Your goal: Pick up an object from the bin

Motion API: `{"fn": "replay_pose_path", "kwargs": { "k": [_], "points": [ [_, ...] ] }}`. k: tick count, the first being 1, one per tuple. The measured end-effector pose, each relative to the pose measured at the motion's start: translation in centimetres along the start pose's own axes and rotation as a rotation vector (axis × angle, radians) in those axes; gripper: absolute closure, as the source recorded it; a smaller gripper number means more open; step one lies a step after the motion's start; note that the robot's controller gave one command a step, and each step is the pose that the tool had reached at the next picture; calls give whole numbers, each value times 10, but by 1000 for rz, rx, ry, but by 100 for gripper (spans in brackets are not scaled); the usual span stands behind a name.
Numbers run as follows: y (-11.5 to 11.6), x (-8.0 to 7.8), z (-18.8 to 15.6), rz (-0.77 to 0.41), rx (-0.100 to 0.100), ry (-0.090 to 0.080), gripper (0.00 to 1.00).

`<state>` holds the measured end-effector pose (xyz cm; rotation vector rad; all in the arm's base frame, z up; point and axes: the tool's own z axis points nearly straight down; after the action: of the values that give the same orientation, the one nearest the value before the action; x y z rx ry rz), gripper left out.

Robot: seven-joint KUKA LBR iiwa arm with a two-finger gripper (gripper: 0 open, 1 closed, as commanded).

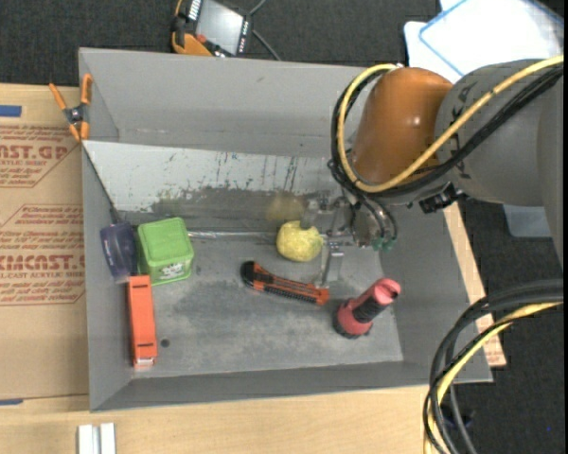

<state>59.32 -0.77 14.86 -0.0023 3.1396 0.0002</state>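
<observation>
Under the orange wrist cover (402, 126), the pincer (333, 246), open or closed I cannot tell, hangs just beside the yellow lumpy ball (299, 242) near the middle of the bin (227, 343); I judge it should centre over the ball, clear of the orange knife (284, 287).

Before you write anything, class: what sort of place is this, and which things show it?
Most likely a robotics lab's grasping test station: a cabled robot arm reaches into a grey metal bin holding unrelated odds and ends, such as a yellow ball, a green box and a utility knife.
</observation>
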Motion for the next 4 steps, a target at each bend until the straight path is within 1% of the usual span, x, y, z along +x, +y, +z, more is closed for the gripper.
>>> {"fn": "replay_pose_path", "kwargs": {
  "k": [1, 2, 3, 4],
  "points": [
    [0, 0, 0, 0, 0, 0, 0],
    [18, 7, 47, 42, -3, -8, 0],
    [14, 6, 58, 138, -7, -37, 0],
    [13, -1, 62, 108, -7, -53, 0]
  ]
}}
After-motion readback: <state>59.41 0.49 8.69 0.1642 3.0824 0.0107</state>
